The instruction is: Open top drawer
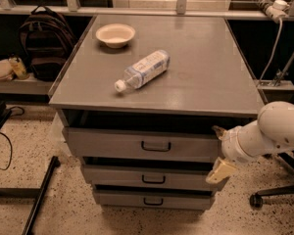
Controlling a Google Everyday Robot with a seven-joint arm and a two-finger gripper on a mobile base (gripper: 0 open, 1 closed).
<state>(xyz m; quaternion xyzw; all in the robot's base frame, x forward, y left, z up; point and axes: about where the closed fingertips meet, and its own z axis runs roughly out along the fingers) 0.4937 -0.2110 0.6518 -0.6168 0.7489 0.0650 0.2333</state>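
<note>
The gripper [219, 151] holds its fingers [220, 171] spread; the top drawer [108, 143] and its loop handle [156, 146] lie to their left.

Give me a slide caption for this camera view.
Robot's open claw at the right end of the top drawer, away from its handle; bottle and bowl on the cabinet.

Speckled floor [63, 214], a dark backpack [46, 45] behind on the left, a wheeled chair base [274, 192] on the right.
</note>
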